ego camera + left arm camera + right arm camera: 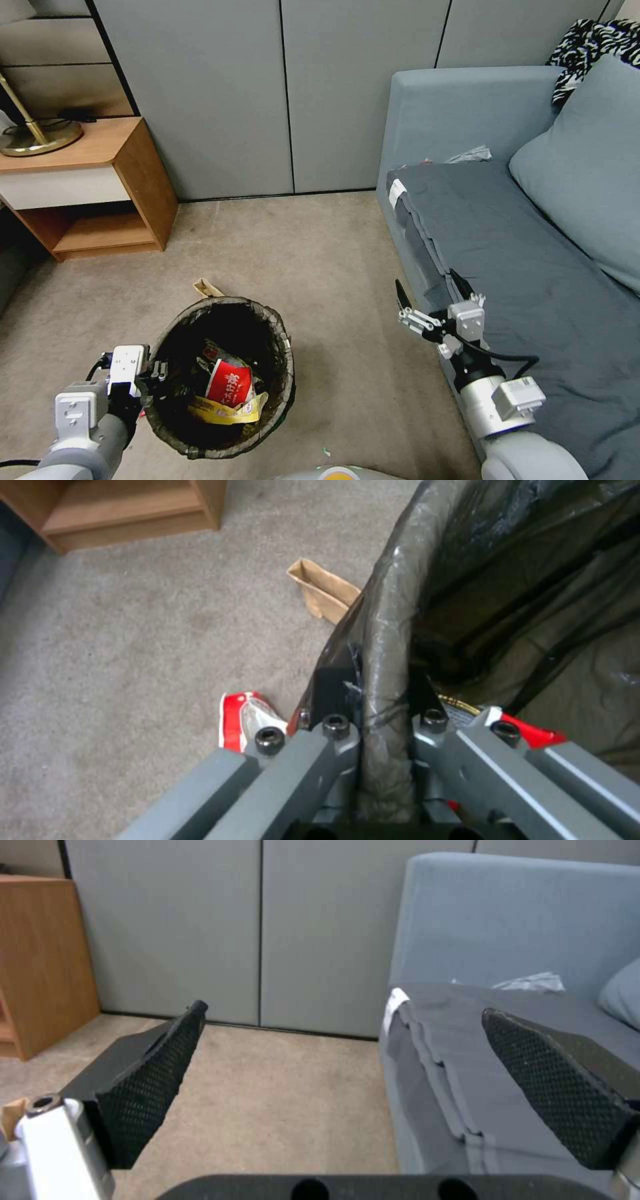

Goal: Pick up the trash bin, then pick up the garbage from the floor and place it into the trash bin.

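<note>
Clamping the left rim of the trash bin (223,377), the left gripper (155,373) sits at the bin's nine o'clock, its fingers (333,690) pinched on the bagged edge. Most of the bin's wall is hidden under the dark liner; inside lie a red-and-white packet (230,383) and a yellow wrapper (227,412). A brown paper bag (207,288) peeks from behind the rim at twelve o'clock, partly cut off. Out at three o'clock, the right gripper (433,288) hangs beside the sofa (533,267), fingers spread and empty.
</note>
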### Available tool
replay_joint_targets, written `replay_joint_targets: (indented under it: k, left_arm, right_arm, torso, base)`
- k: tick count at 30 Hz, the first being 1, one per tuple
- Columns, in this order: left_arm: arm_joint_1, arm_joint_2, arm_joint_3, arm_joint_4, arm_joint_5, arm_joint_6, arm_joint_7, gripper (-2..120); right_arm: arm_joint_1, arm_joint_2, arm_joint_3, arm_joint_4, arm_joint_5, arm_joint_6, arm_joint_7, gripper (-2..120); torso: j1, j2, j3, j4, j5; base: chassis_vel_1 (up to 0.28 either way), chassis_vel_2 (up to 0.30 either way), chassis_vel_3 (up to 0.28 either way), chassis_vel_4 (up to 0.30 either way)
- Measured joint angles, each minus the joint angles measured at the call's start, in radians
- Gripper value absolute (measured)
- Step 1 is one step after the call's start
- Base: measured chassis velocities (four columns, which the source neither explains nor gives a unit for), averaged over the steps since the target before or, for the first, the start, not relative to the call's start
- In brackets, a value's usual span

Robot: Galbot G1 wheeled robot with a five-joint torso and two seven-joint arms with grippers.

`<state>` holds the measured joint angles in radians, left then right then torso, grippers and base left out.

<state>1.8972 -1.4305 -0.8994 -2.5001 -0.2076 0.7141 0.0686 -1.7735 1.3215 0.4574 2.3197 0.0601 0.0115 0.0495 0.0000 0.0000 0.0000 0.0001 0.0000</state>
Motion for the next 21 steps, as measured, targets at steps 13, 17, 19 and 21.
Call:
replay_joint_targets:
  k: [13,17,19,21]
  left_arm:
    - [-0.030,0.024,0.001,0.000,0.014,-0.010,0.022,1]
    - [-0.040,0.004,0.011,0.000,0.018,-0.018,0.038,1]
    - [-0.042,0.001,0.011,0.000,0.019,-0.020,0.040,1]
    - [-0.053,0.001,0.010,0.000,0.019,-0.021,0.044,1]
  right_arm:
    - [-0.021,0.014,0.025,-0.024,0.017,0.006,0.012,100]
    - [-0.025,0.007,0.034,-0.028,0.020,-0.008,0.012,100]
    - [-0.029,0.008,0.036,-0.028,0.020,-0.008,0.013,100]
    - [-0.035,0.014,0.039,-0.029,0.015,-0.002,0.014,100]
  torso:
    - [0.000,0.000,0.000,-0.0001,0.0002]
    - [0.000,0.000,0.000,0.0000,0.0001]
    - [0.000,0.000,0.000,0.0000,0.0000]
    - [0.000,0.000,0.000,-0.0001,0.0000]
  base:
    - [0.000,0.000,0.000,0.000]
    - [0.025,0.021,0.018,0.019]
    - [0.000,0.000,0.000,0.000]
    - [0.022,0.017,0.016,0.027]
